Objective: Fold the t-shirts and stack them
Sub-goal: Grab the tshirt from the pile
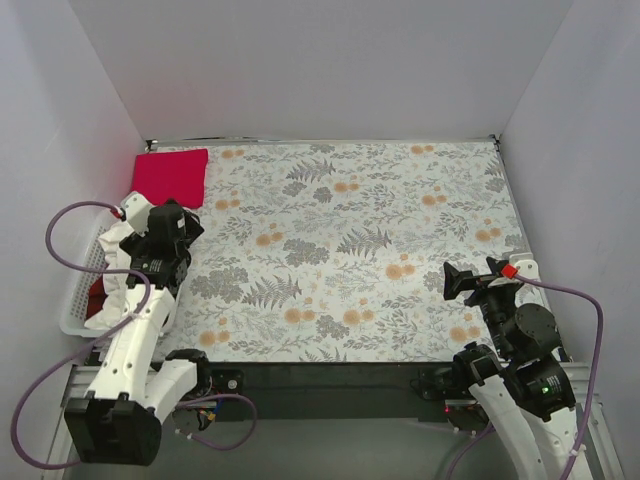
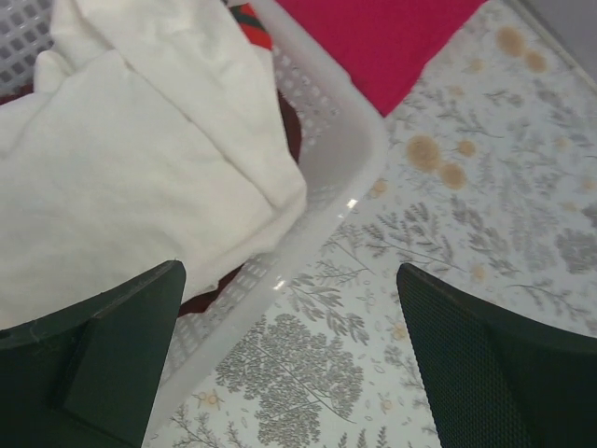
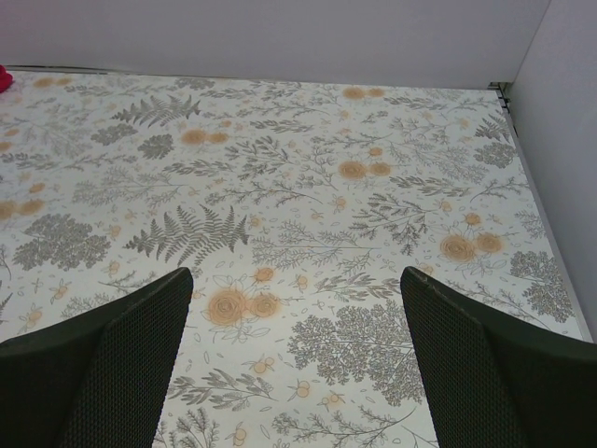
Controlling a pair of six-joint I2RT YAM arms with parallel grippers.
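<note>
Left gripper [image 2: 289,308] hovers over the table-side rim of the white lattice basket [image 2: 345,140], jaws apart and holding nothing. Right gripper [image 3: 296,308] hangs well apart from the basket, on the opposite side of the floral table cloth [image 1: 350,250], jaws also apart and empty.

Step in hand, by judgement: fetching the next shirt from the basket. One crimson-pink t-shirt [image 1: 170,177] lies folded flat on the cloth just beyond the basket's far end, which suggests the stack is begun there. The next move calls for the left gripper to shift inward over the basket, descend onto the cream-white t-shirt [image 2: 121,177] and close on a raised fold, then lift it out onto the cloth.

Condition of the shirt: crumpled in a loose heap, filling most of the basket, one fold draped close to the rim. A sliver of red shows at its upper edge. Dark cloth under it is possibly the maroon t-shirt [image 2: 210,299]; too little shows to confirm.
</note>
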